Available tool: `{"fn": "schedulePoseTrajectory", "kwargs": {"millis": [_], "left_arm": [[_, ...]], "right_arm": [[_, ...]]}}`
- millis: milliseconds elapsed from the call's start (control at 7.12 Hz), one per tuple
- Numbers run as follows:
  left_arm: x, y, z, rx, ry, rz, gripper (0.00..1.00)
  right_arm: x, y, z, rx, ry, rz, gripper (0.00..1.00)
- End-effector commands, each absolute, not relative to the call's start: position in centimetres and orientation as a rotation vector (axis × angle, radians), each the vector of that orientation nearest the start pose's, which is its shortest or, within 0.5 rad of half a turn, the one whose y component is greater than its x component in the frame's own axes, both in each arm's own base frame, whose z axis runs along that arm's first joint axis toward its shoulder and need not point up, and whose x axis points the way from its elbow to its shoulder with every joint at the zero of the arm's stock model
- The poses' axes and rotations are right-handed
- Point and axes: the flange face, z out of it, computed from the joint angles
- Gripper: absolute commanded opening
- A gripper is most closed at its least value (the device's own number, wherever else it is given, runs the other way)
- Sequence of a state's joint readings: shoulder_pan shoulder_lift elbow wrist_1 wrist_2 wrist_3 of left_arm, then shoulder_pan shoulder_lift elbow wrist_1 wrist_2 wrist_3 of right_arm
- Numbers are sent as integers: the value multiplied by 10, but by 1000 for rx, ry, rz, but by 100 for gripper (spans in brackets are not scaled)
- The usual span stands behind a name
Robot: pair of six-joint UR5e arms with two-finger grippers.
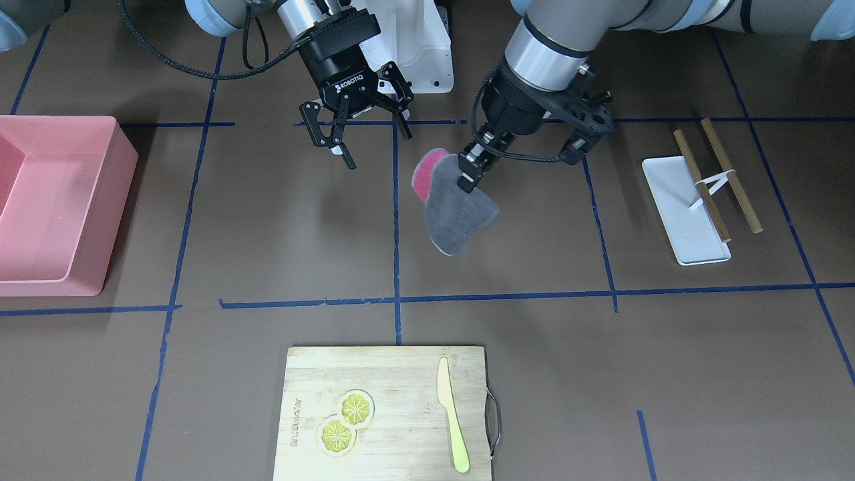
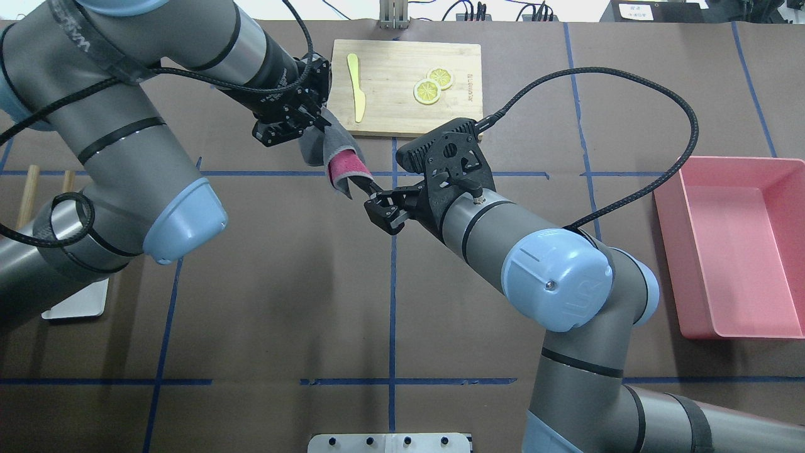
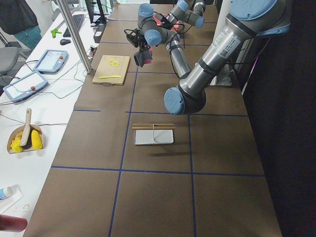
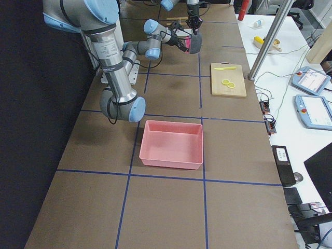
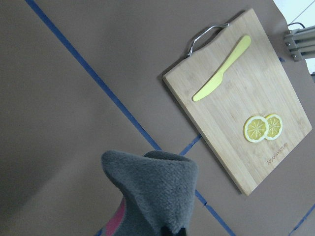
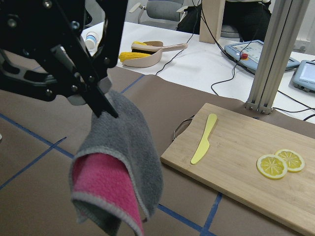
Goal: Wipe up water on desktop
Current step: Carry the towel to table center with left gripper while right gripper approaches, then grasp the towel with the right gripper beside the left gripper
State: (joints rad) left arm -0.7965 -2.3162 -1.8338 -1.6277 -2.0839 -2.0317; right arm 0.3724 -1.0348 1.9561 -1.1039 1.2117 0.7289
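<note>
Your left gripper (image 1: pixel 467 178) is clamped on the top corner of a grey cloth (image 1: pixel 459 215) (its pink side shows where it folds over). The cloth hangs down from the fingers. The desktop (image 1: pixel 280 234), brown and ruled with blue tape, lies below this gripper, and the cloth seems to hang clear of it near the middle tape line.

Your right gripper (image 1: pixel 376 147) has its fingers spread with nothing between them. It sits just beside the cloth's hanging end, also above the desktop. Its fingertips do not touch the fabric.

On the desktop's operator side you have the bamboo cutting board (image 1: pixel 381 394) with a yellow knife (image 1: pixel 453 417) and two lemon slices (image 1: pixel 346 421). The pink bin (image 1: pixel 80 200) sits off to the robot's right and the white tray (image 1: pixel 678 207) to its left.
</note>
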Motion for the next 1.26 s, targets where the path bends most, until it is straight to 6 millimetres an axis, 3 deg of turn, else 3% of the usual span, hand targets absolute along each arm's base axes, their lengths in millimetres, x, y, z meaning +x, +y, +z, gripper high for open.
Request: {"fn": "schedulePoseTrajectory", "kwargs": {"millis": [0, 422, 984, 1124], "left_arm": [[389, -490, 72, -317, 1165, -823, 3], [404, -475, 57, -331, 1180, -783, 4], [399, -468, 43, -340, 1206, -778, 4], [400, -469, 44, -341, 1203, -779, 4]], "right_arm": [[-467, -358, 134, 1022, -959, -145, 99], [-472, -353, 135, 1016, -964, -154, 99], [-473, -352, 135, 1013, -971, -151, 96], [-473, -351, 135, 1012, -976, -149, 89]]}}
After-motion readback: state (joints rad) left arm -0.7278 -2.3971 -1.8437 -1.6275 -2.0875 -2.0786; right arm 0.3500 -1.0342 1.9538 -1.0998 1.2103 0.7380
